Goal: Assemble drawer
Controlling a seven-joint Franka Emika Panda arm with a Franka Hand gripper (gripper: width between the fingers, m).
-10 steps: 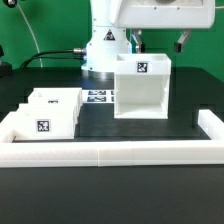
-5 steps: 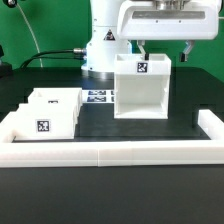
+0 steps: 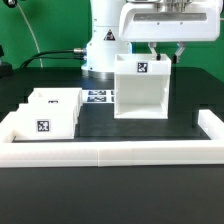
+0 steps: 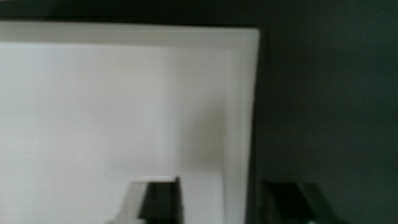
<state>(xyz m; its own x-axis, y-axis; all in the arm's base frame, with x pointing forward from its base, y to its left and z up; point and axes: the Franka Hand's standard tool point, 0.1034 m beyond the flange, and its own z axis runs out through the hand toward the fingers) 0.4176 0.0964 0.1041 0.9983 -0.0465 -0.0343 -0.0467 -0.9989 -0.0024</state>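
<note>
The gripper point(image 3: 165, 52), fingers closing, hangs over the drawer housing point(image 3: 140, 95) near the worktop's point(image 3: 120, 135) far edge, apparently straddling its upright side wall directly below

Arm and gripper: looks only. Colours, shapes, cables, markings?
The arm is glossy white with rounded shells. The gripper has a boxy pale-grey hand and two slim dark fingers. A black cable runs toward the arm's foot. No markings are legible.
</note>
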